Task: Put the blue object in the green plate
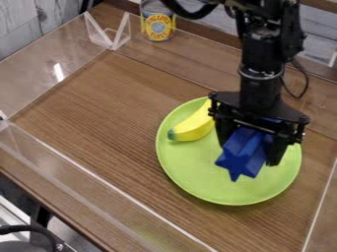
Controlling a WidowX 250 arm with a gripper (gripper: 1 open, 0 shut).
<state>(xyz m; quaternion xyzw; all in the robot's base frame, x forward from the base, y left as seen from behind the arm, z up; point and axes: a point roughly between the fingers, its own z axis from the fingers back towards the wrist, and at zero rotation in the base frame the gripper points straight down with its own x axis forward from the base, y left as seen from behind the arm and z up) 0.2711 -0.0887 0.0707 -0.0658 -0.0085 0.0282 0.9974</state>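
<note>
Royal-blue, matte, star-pointed: the blue object [241,156] inside the green plate [188,169], toward its right half, lower points at or just above the plate floor — contact not clear. Flanked by the black gripper [255,138], jaws close on either side, seemingly gripping it. Just left, a yellow toy banana [195,125] on the same plate, near but apart from the block. Around the plate, wood-grain tabletop [105,108] with clear acrylic walls [39,54]; a yellow-labelled can [158,26] far back. Step in hand, likely: picking up, just begun. Next: keep the jaws closed, lift the block off the plate, clear of banana.
</note>
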